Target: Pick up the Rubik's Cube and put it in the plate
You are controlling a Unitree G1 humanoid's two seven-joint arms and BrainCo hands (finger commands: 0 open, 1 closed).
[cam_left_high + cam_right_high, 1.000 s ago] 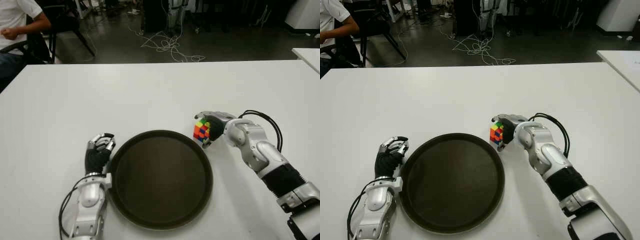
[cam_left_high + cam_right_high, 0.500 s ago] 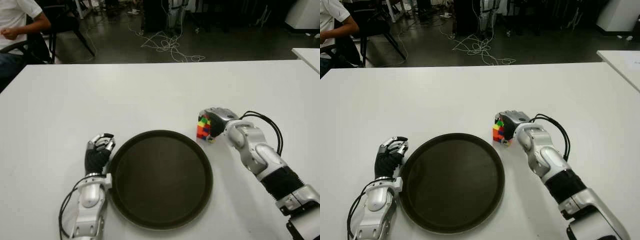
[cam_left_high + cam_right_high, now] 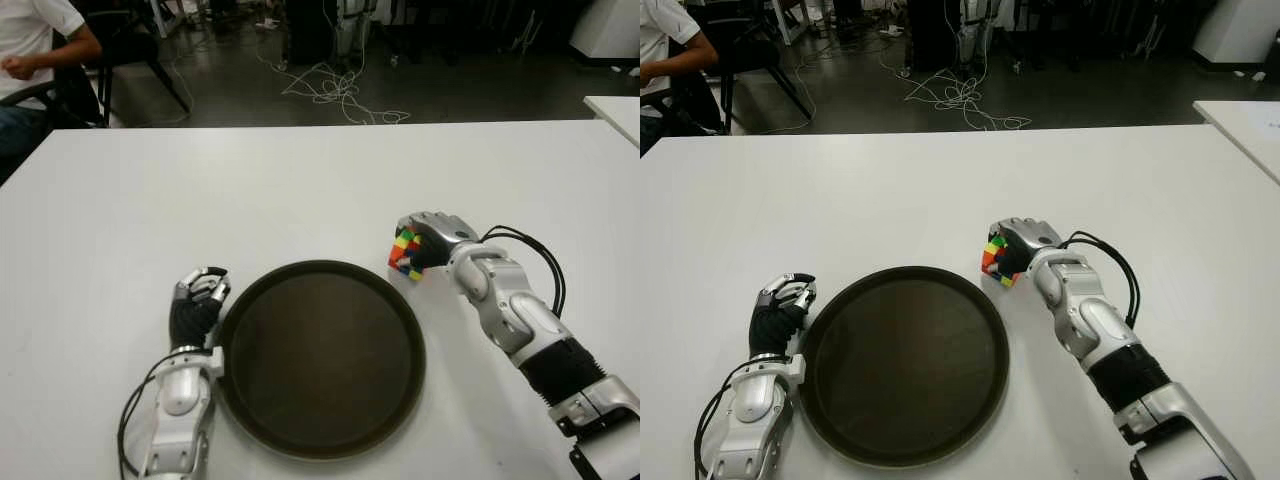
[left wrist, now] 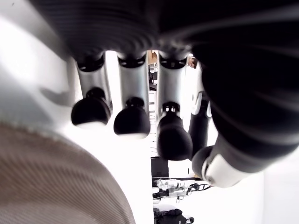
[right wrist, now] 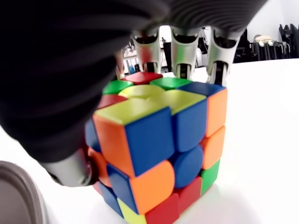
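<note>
Here, the right hand (image 3: 432,238) is seen closed around the Rubik's Cube (image 3: 404,252), with fingers (image 5: 219,56) draped over the cube's far side and the thumb pressed against its near side. In the right wrist view the cube is shown tilted, one lower corner close to the white table (image 3: 300,180), though whether that corner touches the surface cannot be told. The cube is held just beyond the far right edge of the plate (image 3: 318,430), a round dark dish with a raised rim, and none of it is over the plate. A black cable (image 3: 535,250) is looped beside the right forearm.

On the opposite side, the left hand (image 3: 198,300) is shown just beside the plate's left rim, its fingers curled inward and nothing held in them. Its wrist view shows the rounded black fingertips (image 4: 131,122) bent toward the palm.

Beyond the table, loose white cables (image 3: 335,90) are scattered across a dark floor. A seated person (image 3: 30,45) is partly visible at the far left corner.
</note>
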